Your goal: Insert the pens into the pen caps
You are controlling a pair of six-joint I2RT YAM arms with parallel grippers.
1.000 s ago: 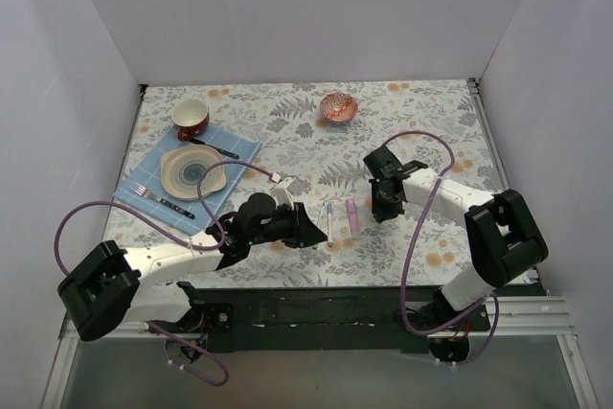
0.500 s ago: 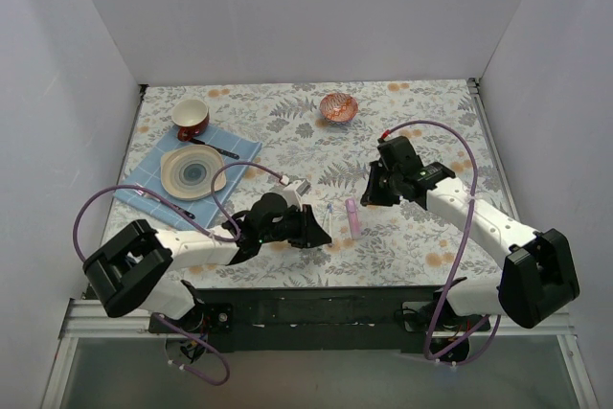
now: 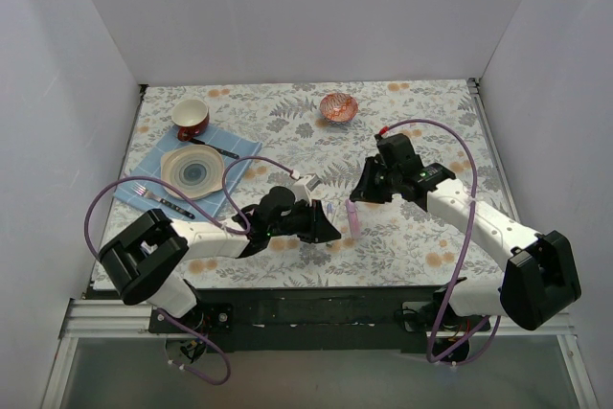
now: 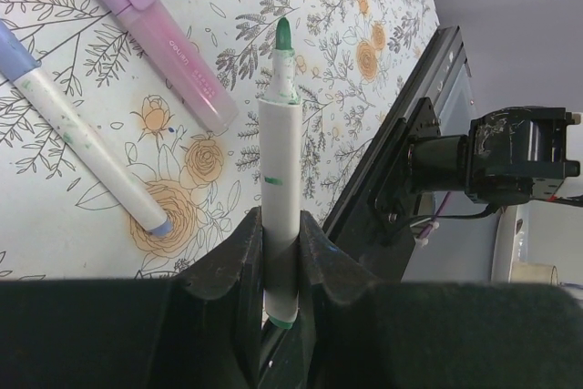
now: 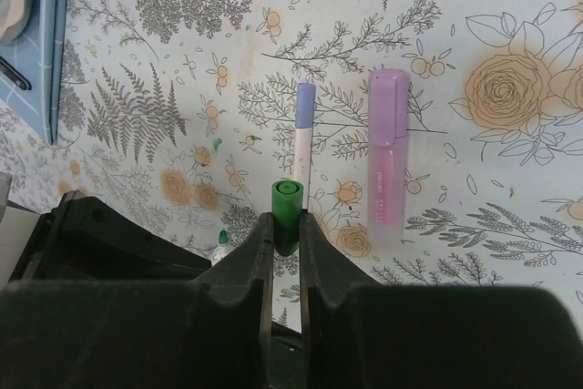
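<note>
Pen [image 4: 276, 134]: slim white cylindrical barrel, green tip, clamped in the left gripper [image 4: 280, 225]. Green cap [image 5: 286, 202]: short smooth plastic tube, pinched in the right gripper [image 5: 286, 230], lower centre.

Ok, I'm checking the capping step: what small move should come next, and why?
Probably bring the right gripper, shut on the green cap, toward the left gripper and line the cap up with the green tip of the white pen it holds; in the top view they are apart.
</note>
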